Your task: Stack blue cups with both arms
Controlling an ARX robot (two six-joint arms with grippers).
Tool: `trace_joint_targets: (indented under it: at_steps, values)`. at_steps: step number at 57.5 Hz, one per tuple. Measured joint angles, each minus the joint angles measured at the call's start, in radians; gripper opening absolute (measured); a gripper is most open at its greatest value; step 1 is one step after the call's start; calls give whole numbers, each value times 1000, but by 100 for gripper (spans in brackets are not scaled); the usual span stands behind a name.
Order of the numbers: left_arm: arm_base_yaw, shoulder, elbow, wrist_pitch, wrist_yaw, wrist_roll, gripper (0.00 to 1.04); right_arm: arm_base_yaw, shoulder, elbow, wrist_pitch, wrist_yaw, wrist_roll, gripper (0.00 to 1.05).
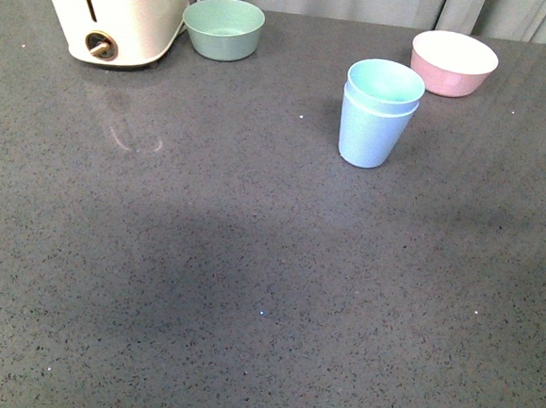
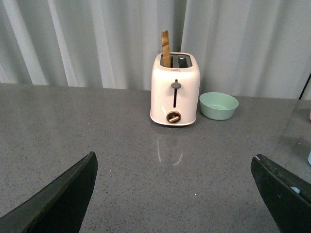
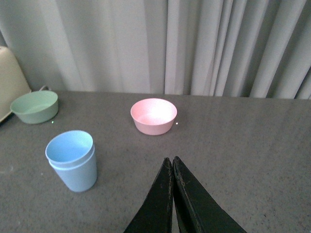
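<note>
The two blue cups (image 1: 380,113) sit one inside the other, standing up on the gray table (image 1: 200,283), in the upper right of the front picture. The pink bowl (image 1: 453,63) is close behind them. The green bowl (image 1: 223,28) and the white toaster (image 1: 113,10) are at the upper left. No arm shows there. The left gripper (image 2: 177,194) is wide open over bare table, facing the toaster. The right gripper (image 3: 173,167) is squeezed closed on nothing, its tips touching, near the cups.
</note>
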Motion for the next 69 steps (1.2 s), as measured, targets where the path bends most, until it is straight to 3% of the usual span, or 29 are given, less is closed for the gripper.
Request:
trace_joint_targets:
  at_steps: [34,69]
  values:
    - [0,0,0,0,0,0,96,-20,-368,-188,-166,-9,1,2]
    - [0,0,0,0,0,0,96,-21,-656,-189,-435,-7,1,2]
